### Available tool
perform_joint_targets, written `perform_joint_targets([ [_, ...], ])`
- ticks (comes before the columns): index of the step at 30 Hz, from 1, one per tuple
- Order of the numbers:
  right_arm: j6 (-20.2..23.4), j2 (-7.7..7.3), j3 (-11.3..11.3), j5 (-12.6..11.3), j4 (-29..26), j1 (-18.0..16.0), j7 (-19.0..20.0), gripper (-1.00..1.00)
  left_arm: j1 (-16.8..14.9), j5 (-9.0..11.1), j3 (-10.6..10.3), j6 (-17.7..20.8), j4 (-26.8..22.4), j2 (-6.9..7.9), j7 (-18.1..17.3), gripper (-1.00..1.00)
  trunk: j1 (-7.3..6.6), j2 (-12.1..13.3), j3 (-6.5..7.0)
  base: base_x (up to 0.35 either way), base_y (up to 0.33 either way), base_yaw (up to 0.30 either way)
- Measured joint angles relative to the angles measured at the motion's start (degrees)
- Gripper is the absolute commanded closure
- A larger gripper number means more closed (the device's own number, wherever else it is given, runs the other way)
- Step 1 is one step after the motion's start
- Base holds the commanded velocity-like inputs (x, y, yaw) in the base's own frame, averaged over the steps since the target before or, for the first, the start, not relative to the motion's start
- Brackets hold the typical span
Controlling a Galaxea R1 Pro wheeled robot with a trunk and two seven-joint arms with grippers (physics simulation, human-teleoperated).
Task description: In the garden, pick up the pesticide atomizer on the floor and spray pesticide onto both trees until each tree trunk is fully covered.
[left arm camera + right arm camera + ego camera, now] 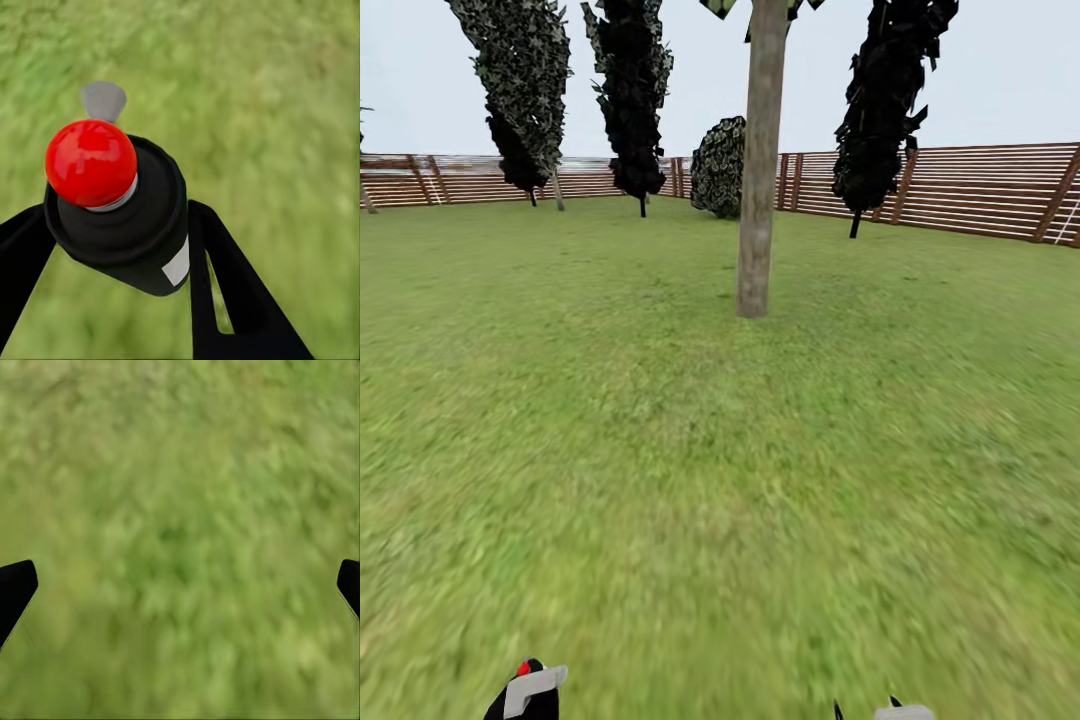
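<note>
The pesticide atomizer point(120, 210) is a black bottle with a red ball top and a grey nozzle. My left gripper point(120, 255) is shut on it, one black finger on each side. Both sit low at the left of the head view, atomizer point(530, 688) over grass. One tree trunk point(757, 180), straight and grey-brown, stands ahead on the lawn, well beyond my arms. The other tree is out of view, and white pesticide specks are out of view. My right gripper point(180, 585) is open over bare grass, its tip point(885, 712) at the bottom right.
Green lawn point(720, 480) stretches between me and the trunk. A brown slat fence point(960, 190) rings the back. Dark column conifers point(630, 90) point(885, 100), a lighter one point(520, 80) and a round bush point(720, 165) stand near the fence.
</note>
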Motion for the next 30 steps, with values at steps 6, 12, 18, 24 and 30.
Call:
perform_joint_targets([
  [6, 0.0, 0.00, 0.0, 0.0, 0.0, 0.0, 0.0, -1.00, 0.0, 0.0, 0.0, 0.0, 0.0, 0.00, 0.0, 1.00, 0.00, 0.0, 0.00, 0.340, 0.000, 0.000],
  [12, 0.0, -0.16, 0.0, 0.1, 0.2, 0.0, 0.0, -1.00, 0.0, 0.0, 0.0, 0.0, 0.0, 0.00, 0.0, 1.00, 0.00, 0.0, 0.00, 0.340, 0.000, 0.000],
  [18, 0.0, -0.18, 0.0, 0.1, 0.2, 0.0, 0.0, -1.00, 0.0, 0.0, 0.0, 0.0, 0.0, 0.00, 0.0, 1.00, 0.00, 0.0, 0.00, 0.340, 0.000, 0.000],
  [24, 0.0, -0.18, 0.0, 0.1, 0.2, 0.0, 0.0, -1.00, 0.0, 0.0, 0.0, 0.0, 0.0, 0.00, 0.0, 1.00, 0.00, 0.0, 0.00, 0.340, 0.000, 0.000],
  [30, 0.0, -0.18, 0.0, 0.1, 0.3, 0.0, 0.0, -1.00, 0.1, 0.0, 0.0, 0.0, 0.0, 0.00, 0.0, 1.00, 0.00, 0.0, 0.00, 0.340, 0.000, 0.000],
])
